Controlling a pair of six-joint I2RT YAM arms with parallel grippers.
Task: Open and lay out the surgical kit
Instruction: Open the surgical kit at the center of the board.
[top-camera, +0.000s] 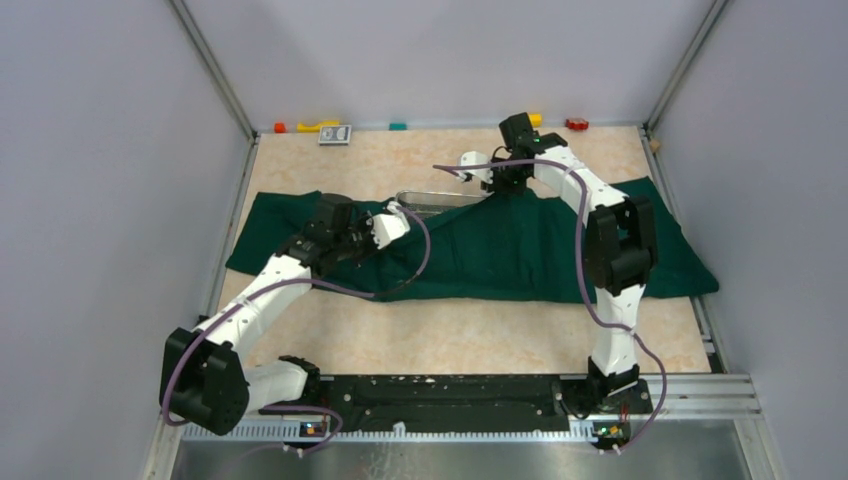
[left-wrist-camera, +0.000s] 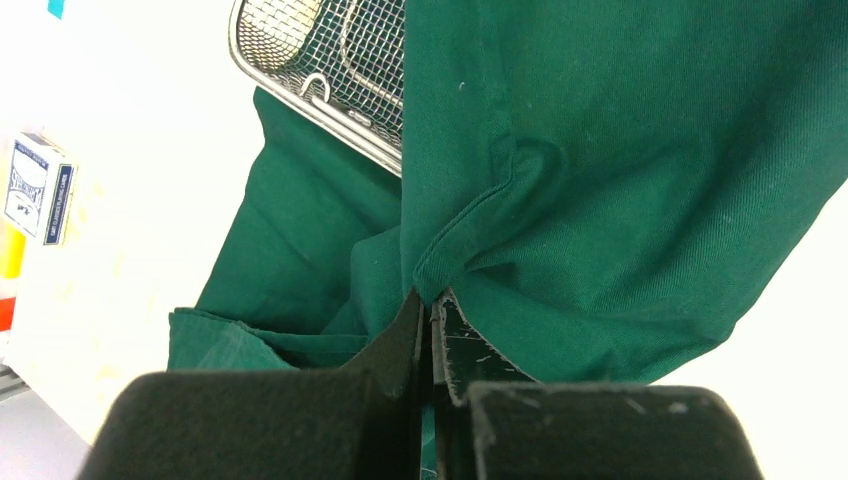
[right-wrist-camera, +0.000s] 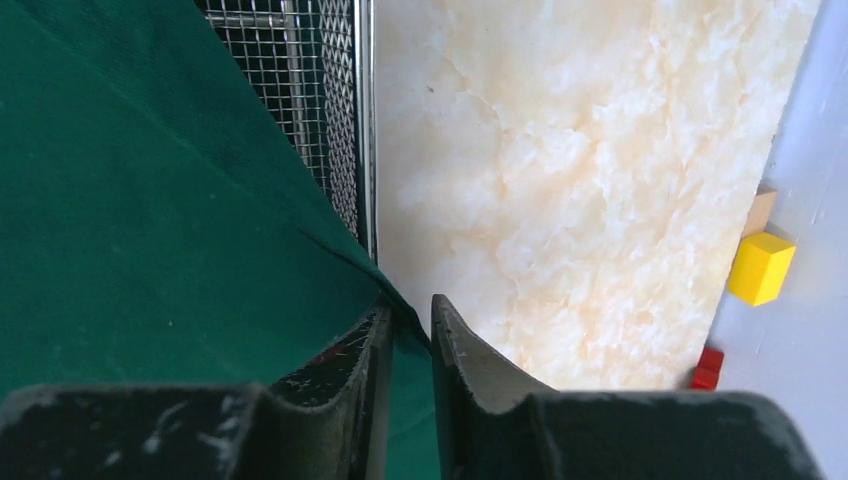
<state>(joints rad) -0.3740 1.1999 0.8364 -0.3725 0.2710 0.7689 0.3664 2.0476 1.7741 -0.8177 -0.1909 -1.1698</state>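
Note:
The dark green cloth (top-camera: 520, 250) lies spread across the middle of the table, its rear part draped over the silver wire-mesh tray (top-camera: 435, 199). Only the tray's left end shows; I cannot make out any instruments. My left gripper (top-camera: 402, 213) is shut on a bunched fold of the cloth (left-wrist-camera: 600, 150) just in front of the tray (left-wrist-camera: 340, 60), pinching it at the tips (left-wrist-camera: 430, 300). At the cloth's rear edge beside the tray (right-wrist-camera: 320, 110), my right gripper (top-camera: 505, 185) has its jaws slightly apart. The cloth's edge (right-wrist-camera: 130, 220) runs between its fingers (right-wrist-camera: 410, 315).
Small coloured blocks line the back wall: red (top-camera: 280, 128), yellow (top-camera: 318, 125), teal (top-camera: 398, 126), red (top-camera: 576, 124). A small card box (top-camera: 336, 134) lies there too. A yellow block (right-wrist-camera: 762, 268) sits near the right gripper. Grey walls enclose the table on three sides.

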